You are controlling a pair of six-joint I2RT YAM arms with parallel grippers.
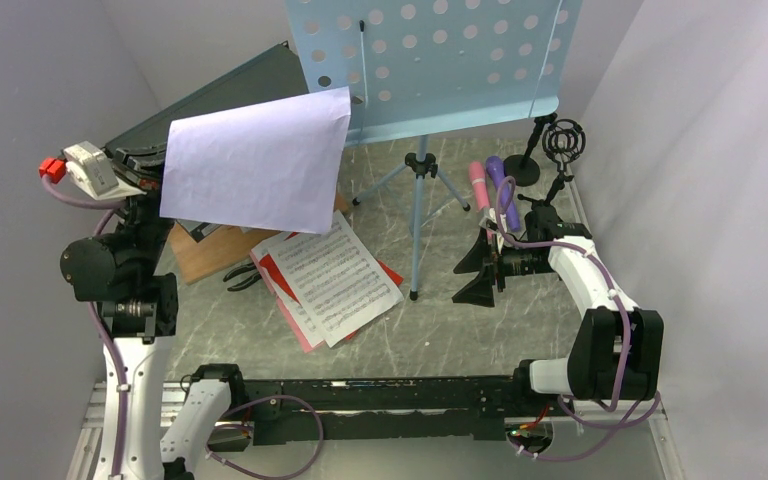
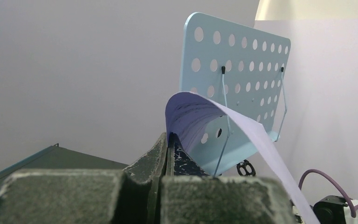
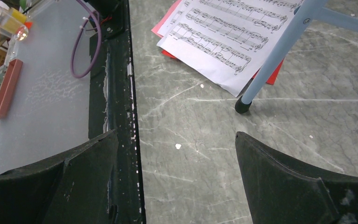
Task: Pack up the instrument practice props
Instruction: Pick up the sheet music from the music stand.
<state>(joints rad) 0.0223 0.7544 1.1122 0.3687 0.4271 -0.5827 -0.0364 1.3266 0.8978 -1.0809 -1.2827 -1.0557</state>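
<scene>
The pale lilac sheet-music page (image 1: 255,160) is hanging in the air at the left end of the light-blue perforated music rack with tripod legs (image 1: 440,60), curling over as the left hand (image 2: 168,148) is pinching its edge, fingers fully closed on it. Below, the printed white, pink and red pages (image 1: 335,275) are lying fanned on the grey marbled desk (image 1: 460,330) just left of the rack's near leg. The right hand (image 1: 478,272) is hovering low near that leg, fingers spread wide, gripping nothing.
</scene>
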